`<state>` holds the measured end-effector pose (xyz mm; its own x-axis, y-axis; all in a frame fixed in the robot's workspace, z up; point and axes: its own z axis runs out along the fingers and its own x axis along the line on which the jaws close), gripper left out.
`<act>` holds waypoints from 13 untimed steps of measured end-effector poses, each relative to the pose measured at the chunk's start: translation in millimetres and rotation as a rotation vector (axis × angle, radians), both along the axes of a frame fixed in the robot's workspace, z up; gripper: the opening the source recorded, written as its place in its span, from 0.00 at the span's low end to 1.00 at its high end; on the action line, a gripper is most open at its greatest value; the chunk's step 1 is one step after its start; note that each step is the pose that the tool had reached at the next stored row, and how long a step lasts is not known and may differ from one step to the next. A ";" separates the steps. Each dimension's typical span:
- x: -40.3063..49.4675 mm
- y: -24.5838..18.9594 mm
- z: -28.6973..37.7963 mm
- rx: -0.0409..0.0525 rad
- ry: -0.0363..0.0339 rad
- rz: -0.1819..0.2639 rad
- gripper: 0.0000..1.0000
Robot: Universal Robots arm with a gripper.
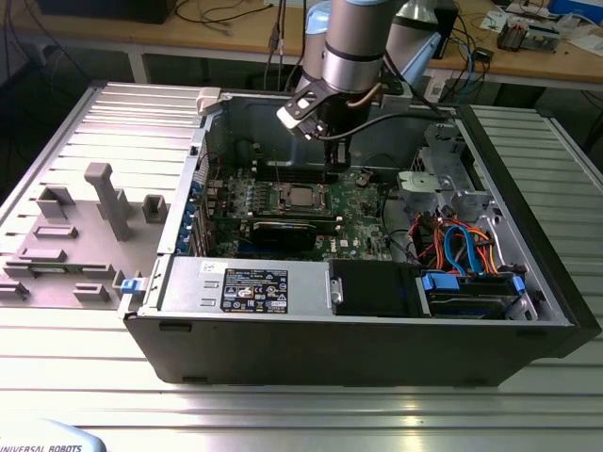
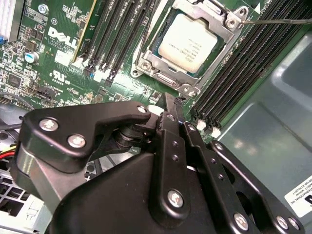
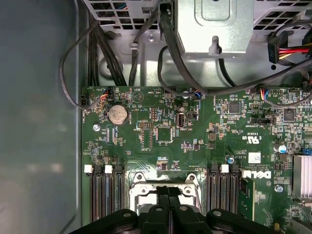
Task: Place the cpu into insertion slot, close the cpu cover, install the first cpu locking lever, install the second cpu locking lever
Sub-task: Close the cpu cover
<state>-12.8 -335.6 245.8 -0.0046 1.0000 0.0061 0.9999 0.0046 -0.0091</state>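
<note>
Cpu (image 2: 187, 41) sits in insertion slot (image 2: 165, 81), cpu cover (image 2: 220, 15) down over it. Thin lever (image 2: 278, 20) juts beside socket; latching of levers unclear. Pincer (image 2: 171, 101) clenched, empty, hovers just beside socket.

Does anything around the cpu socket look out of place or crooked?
The cpu lies square under the cpu cover. Only a thin metal lever stands out, sticking out over the memory slots rather than tucked beside that cover.
</note>
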 end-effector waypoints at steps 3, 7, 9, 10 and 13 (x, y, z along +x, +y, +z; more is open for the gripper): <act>-0.8 0.0 0.0 0.0000 0.0000 0.000 0.11; -1.7 0.0 0.0 0.0000 0.0000 0.000 0.11; -2.0 0.0 0.0 0.0000 0.0000 0.000 0.11; -2.2 0.0 0.0 0.0000 0.0000 0.000 0.11; -2.7 0.0 0.0 0.0000 0.0000 0.000 0.11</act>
<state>-15.5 -335.6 245.8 -0.0046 1.0000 0.0061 0.9999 0.0047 -0.0091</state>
